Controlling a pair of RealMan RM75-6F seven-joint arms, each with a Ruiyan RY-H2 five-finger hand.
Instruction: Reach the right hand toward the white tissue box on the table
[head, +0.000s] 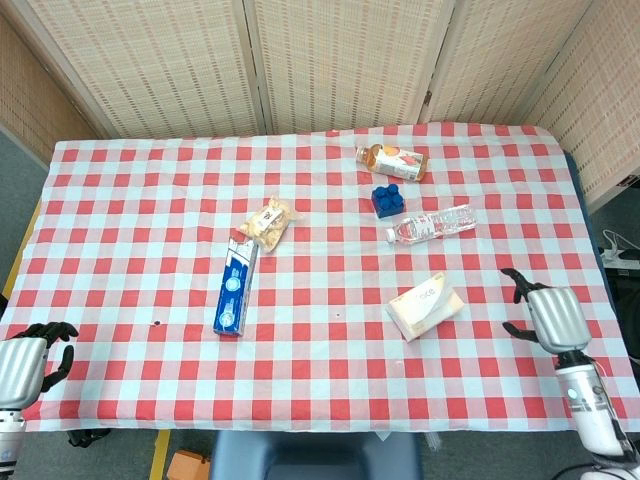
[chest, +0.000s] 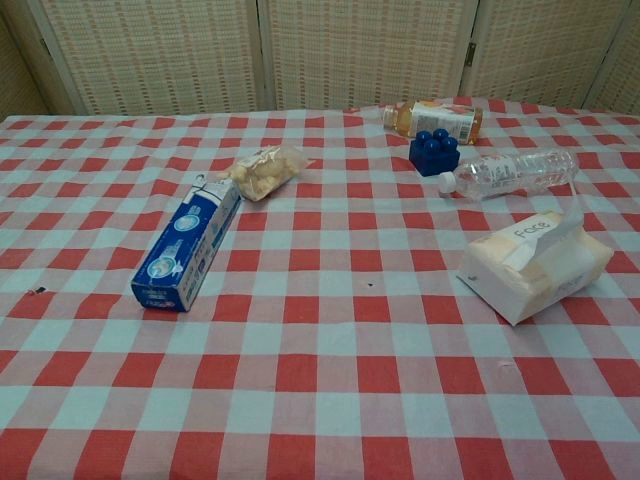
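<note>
The white tissue box (head: 426, 306) lies tilted on the checked cloth, right of centre; in the chest view the tissue box (chest: 535, 264) sits at the right with "Face" printed on top. My right hand (head: 546, 314) hovers over the table's right part, to the right of the box and apart from it, fingers spread and holding nothing. At the lower left corner, over the cloth, my left hand (head: 24, 361) has its fingers curled loosely and is empty. Neither hand shows in the chest view.
A blue carton (head: 235, 286) and a snack bag (head: 268, 222) lie left of centre. Behind the tissue box are a clear water bottle (head: 432, 226), a blue block (head: 387, 198) and an orange drink bottle (head: 392, 162). Folding screens stand behind the table.
</note>
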